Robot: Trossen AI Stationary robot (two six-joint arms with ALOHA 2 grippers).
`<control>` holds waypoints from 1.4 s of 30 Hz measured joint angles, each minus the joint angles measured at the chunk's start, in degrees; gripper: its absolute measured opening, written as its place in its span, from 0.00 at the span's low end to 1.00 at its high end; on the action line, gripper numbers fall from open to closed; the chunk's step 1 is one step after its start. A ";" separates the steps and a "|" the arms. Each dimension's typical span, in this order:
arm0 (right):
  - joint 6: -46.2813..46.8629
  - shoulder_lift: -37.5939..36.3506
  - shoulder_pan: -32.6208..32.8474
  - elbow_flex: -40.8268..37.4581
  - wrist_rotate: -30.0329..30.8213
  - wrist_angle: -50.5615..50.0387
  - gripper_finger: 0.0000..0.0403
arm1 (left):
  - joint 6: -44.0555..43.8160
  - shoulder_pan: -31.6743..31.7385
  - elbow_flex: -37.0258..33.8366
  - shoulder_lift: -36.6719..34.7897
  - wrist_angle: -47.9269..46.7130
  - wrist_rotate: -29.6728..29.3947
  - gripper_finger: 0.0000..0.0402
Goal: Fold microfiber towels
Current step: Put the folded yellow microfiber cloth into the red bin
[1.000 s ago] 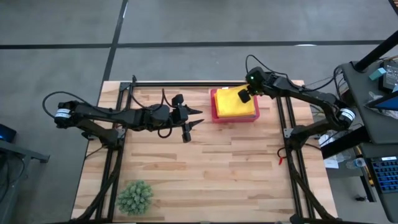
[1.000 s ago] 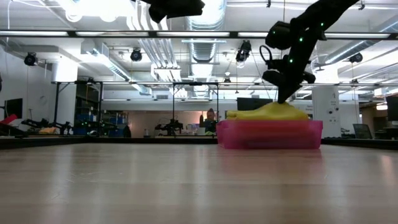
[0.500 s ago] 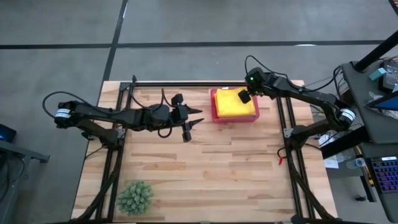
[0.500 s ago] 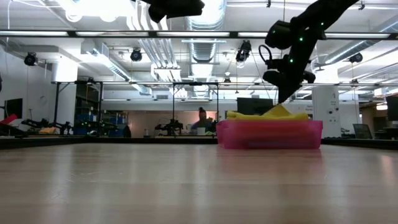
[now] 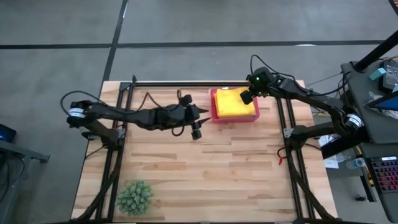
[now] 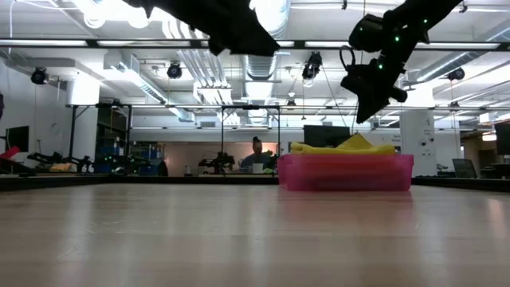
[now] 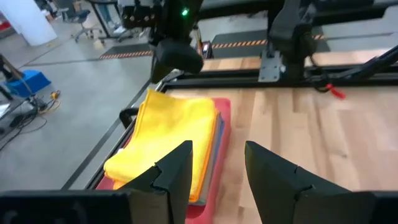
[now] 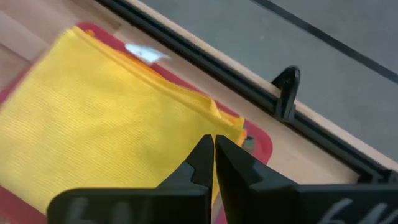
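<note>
Left end effector (image 7: 214,171) fingers parted, raised mid-table — right end effector (image 8: 214,163) closed, empty, raised.

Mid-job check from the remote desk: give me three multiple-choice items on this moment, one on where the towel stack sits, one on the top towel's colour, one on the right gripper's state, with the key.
1. Where does the towel stack lie?
A. in the pink tray at the table's far edge
B. beside the green plant ball
C. on bare wood at the table's middle

2. What colour is the top towel?
A. orange
B. yellow
C. turquoise

3. How is the right gripper?
A. open wide around the tray rim
B. shut on a lifted towel
C. shut, holding nothing, above the stack

Key: 1 A, the high view shows the stack inside the tray. 2 B, yellow shows on top in every view. 3 C, the right wrist view shows the fingertips together with no cloth between them, and the low view shows the gripper clear above the towels.
</note>
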 joint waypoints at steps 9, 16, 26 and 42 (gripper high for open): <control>0.99 -0.32 0.14 -5.19 -0.01 6.15 0.02 | -0.01 2.29 3.74 6.04 -0.49 -0.01 0.33; -5.01 -7.52 8.61 -10.94 -2.93 18.60 0.02 | 0.48 -2.02 -0.80 -4.40 -5.37 0.04 0.33; -8.04 -23.48 18.62 -24.63 -3.98 37.82 0.02 | -1.11 -7.65 -15.71 -24.38 -4.12 0.07 0.33; -1.97 -13.82 11.24 -37.18 12.05 59.84 0.02 | -1.06 -7.70 -23.05 -37.35 3.47 -0.19 0.33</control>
